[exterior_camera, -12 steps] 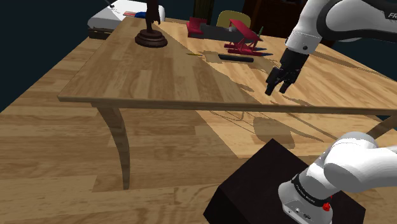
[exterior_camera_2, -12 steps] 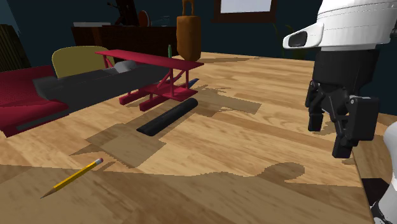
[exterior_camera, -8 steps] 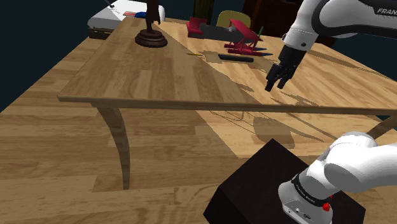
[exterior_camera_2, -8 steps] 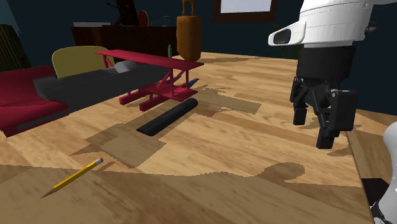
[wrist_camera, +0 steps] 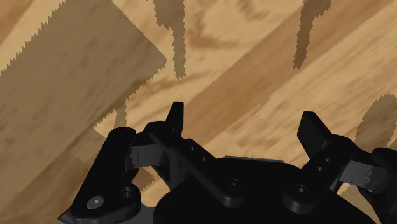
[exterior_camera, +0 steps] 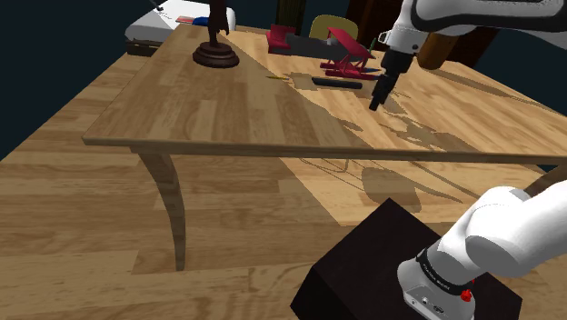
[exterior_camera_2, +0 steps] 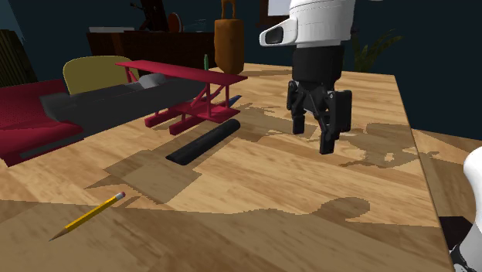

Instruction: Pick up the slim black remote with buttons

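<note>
The slim black remote (exterior_camera: 336, 83) (exterior_camera_2: 203, 141) lies flat on the wooden table (exterior_camera: 227, 105), just in front of a red toy biplane (exterior_camera: 345, 51) (exterior_camera_2: 189, 91). My black gripper (exterior_camera: 376, 100) (exterior_camera_2: 312, 133) hangs a little above the table, to the right of the remote in both exterior views and apart from it. Its fingers point down and stand apart, with nothing between them. In the wrist view the gripper (wrist_camera: 243, 121) looks onto bare wood with jagged shadows.
A yellow pencil (exterior_camera_2: 89, 214) lies near the table's front in the second exterior view. A dark figurine on a round base (exterior_camera: 216, 53) stands at the shoulder view's left. A brown vase (exterior_camera_2: 229, 42) and a yellow chair (exterior_camera_2: 93, 73) sit behind the biplane. The black stand (exterior_camera: 382, 264) is at lower right.
The gripper has travelled across the table toward the remote, leftward in both exterior views. Its fingers have stayed apart. The remote has not moved.
</note>
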Tool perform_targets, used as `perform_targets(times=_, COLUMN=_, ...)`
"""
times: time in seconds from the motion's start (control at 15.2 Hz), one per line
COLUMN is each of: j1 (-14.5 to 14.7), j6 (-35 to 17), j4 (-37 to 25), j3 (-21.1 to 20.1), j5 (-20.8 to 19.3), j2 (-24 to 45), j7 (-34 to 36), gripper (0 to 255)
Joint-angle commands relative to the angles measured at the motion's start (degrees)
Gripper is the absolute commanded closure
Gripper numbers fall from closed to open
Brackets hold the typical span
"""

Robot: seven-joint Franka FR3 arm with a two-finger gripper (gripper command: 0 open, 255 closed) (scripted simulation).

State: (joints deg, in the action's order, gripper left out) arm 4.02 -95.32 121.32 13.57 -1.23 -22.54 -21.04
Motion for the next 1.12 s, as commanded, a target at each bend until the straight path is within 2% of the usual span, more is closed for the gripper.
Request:
perform_targets(times=0.0, j1=1.0, j6=-0.1, j4=-4.1, j3=1.4, j5=-0.1, j2=4.1, j7=-5.9, gripper=0)
perform_targets(times=0.46, j1=2.7, j6=1.5, j4=-22.3, j3=4.6, j5=2.5, j2=20.4, j7=-25.5, gripper=0)
perform_targets(times=0.99, j1=0.9, j6=8.1, j4=-48.8, j3=3.7, j5=7.1, j2=39.7, j7=-43.9, gripper=0)
perform_targets(times=1.06, j1=0.9, j6=7.2, j4=-47.6, j3=3.6, j5=7.0, j2=39.4, j7=-43.9, gripper=0)
